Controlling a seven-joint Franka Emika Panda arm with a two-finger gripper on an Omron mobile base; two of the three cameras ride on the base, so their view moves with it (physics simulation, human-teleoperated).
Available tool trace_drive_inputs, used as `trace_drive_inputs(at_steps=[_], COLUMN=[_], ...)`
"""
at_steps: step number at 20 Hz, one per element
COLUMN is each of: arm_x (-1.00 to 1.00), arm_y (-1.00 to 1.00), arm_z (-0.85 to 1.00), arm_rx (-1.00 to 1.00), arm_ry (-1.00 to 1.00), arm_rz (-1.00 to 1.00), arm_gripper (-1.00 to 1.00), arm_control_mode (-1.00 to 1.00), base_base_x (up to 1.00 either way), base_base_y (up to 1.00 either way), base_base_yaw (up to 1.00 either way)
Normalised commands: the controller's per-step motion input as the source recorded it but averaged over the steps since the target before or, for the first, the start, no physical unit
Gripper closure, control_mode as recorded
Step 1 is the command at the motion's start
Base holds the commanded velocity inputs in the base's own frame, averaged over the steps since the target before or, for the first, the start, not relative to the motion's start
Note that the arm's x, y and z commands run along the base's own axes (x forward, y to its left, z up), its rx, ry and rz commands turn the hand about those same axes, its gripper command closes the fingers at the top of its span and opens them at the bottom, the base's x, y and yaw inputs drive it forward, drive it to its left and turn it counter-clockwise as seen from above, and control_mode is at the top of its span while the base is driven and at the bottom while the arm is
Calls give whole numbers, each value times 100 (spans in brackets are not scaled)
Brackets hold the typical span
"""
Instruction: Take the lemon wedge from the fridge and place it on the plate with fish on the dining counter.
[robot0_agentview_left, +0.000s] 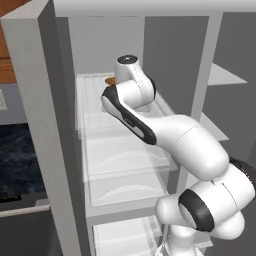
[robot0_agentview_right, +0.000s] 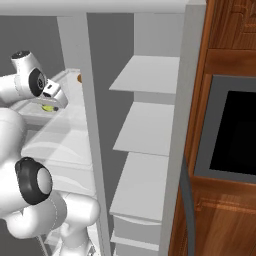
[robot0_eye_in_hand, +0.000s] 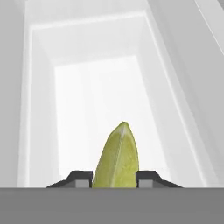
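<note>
1. The small yellow-green lemon wedge (robot0_eye_in_hand: 116, 157) stood point-up between my two dark fingertips (robot0_eye_in_hand: 80, 178), touching both.
2. My gripper (robot0_eye_in_hand: 115, 179) was narrowed onto the wedge.
3. It sat on a white translucent shelf (robot0_eye_in_hand: 94, 100) inside the tall light-grey fridge (robot0_agentview_left: 35, 125).
4. A brown food item (robot0_agentview_left: 110, 80) lay farther back on that shelf.

Even, soft rendered light with no visible lamp. The fridge (robot0_agentview_left: 50, 125) interior is pale grey; its translucent white shelves (robot0_agentview_left: 125, 155) look washed out, brightest in the hand view at the shelf's middle. Shadows are faint, slightly darker along the side walls. Edges look a little soft and low in detail. The lemon wedge (robot0_eye_in_hand: 117, 157) shows clear texture. No glare or edge distortion.
</note>
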Motion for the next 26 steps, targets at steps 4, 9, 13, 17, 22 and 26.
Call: trace_drive_inputs(at_steps=[4,9,13,17,22,26], arm_x=[-1,-61,-100,-100,-100,-100], arm_y=[0,0,-10,-46,-80,-100], arm_z=[-5,11,51,54,46,24], arm_rx=[-1,0,-2,-9,-2,1], arm_ry=[-1,-12,-40,-61,-49,-37], arm_rz=[0,0,1,8,7,3], arm_gripper=[100,100,100,100,100,100], arm_control_mode=[-100,-100,-100,-100,-100,-100], base_base_x=[0,0,0,0,0,0], base_base_y=[0,0,0,0,0,0], base_base_yaw=[0,0,0,0,0,0])
